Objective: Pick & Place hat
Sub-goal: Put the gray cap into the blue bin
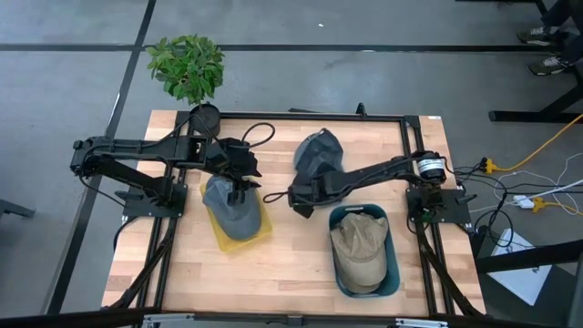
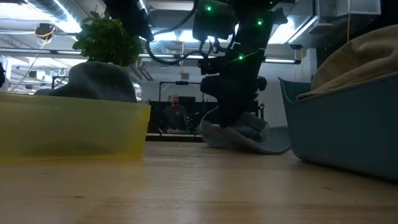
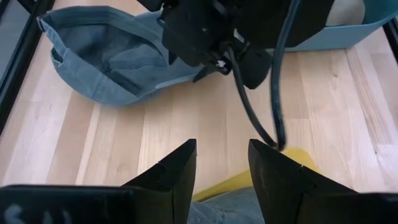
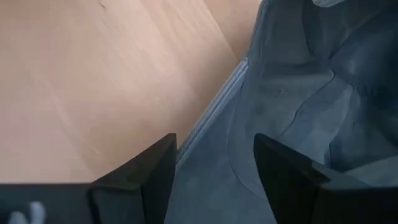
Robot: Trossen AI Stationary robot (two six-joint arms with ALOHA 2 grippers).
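Two grippers are at work over the table, and the right gripper is the busy one: its fingers stand apart, empty, straddling the brim edge of the blue-grey cap that lies loose on the wooden table near the far middle. In its wrist view the fabric runs between the two fingers, one over the bare wood, the other over the cloth. I judge this the approach to a grasp, not yet closed. The next move seems to call for a short descent and a pinch on the brim.

The left gripper, fingers parted and empty, hovers just above the grey cap already sitting in the yellow bin. A tan cap fills the teal bin on the right. A potted plant stands at the far left corner.
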